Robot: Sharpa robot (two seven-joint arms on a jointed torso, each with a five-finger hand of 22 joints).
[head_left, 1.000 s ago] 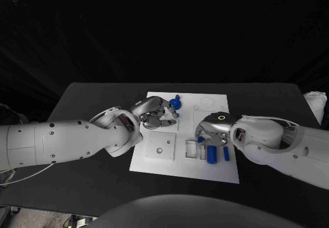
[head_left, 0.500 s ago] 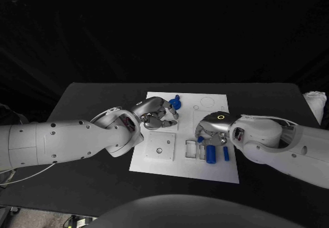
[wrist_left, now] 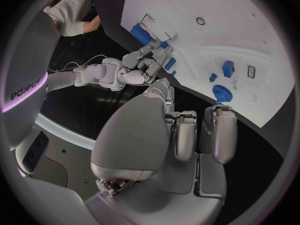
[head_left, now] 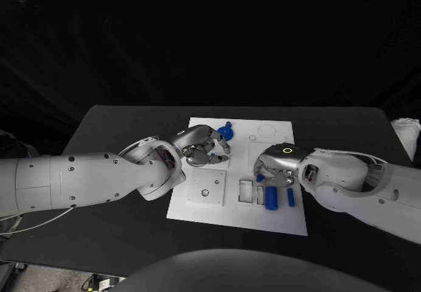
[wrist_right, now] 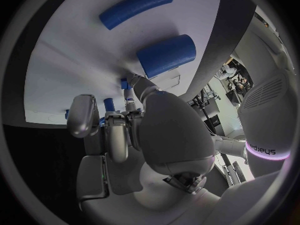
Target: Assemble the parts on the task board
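The white task board point(head_left: 210, 210) lies mid-table. My left hand point(head_left: 204, 150) hovers over its far left part with fingers curled in and nothing in them point(wrist_left: 187, 135), just beside a blue gear-shaped part point(head_left: 224, 131) point(wrist_left: 222, 93). My right hand point(head_left: 274, 169) is low over the board's right half and pinches a small blue part point(head_left: 258, 178) point(wrist_right: 127, 84) at its fingertips. A thick blue cylinder point(head_left: 271, 198) point(wrist_right: 165, 55) and a thin blue rod point(head_left: 289, 196) point(wrist_right: 134, 7) lie just in front of that hand. Two small blue parts point(wrist_left: 228, 68) sit near the gear.
A square recessed plate with a hole point(head_left: 206, 185) and two narrow slots point(head_left: 246, 190) are in the board's near half. Ring outlines point(head_left: 266, 130) mark its far right corner. A white object point(head_left: 405, 131) sits at the table's right edge.
My right hand has edged slightly toward the right with the small blue part. My left hand has stayed nearly still beside the gear.
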